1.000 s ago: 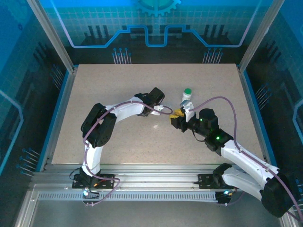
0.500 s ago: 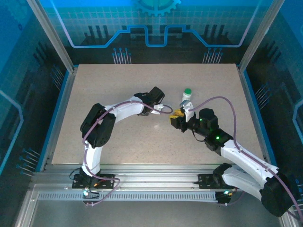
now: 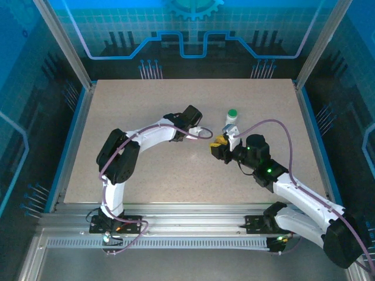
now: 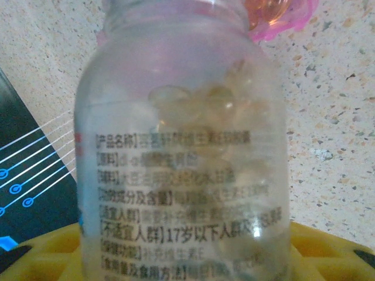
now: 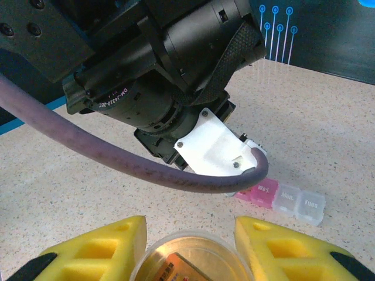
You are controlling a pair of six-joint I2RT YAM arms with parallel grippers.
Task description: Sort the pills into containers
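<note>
Since the earlier frames, my left arm (image 3: 120,155) has slid its elbow a little to the left and the wrist has shifted slightly left and far. The right arm has not moved.

Left arm pose: the base is on the near rail and the elbow is bent out to the left. The forearm reaches right and far across the table (image 3: 146,99) toward the middle.

Left gripper (image 3: 203,134): it points right and is clamped on the clear vial (image 4: 181,146), with a yellow pad (image 4: 50,252) on each side of its lower end. The vial has a printed label and pale capsules inside. Its mouth end points away from my wrist, at a pink piece (image 4: 284,20) with something orange in it. I cannot tell whether they touch.

Pill organiser (image 5: 281,197): it lies flat on the table just below my left wrist. It has pink cells and clear cells to their right.

White bottle with green cap (image 3: 232,119): it stands upright on the table, just far of my right gripper and apart from it.

Right gripper (image 3: 218,144): it points left and faces the left gripper, close to it but apart. Its yellow pads (image 5: 99,243) are closed on the brown vial (image 5: 190,254), whose mouth is open toward my wrist camera.

Right arm (image 3: 293,190) pose: the base is at the near right. The arm is folded low, and the forearm runs far and left to the wrist.
</note>
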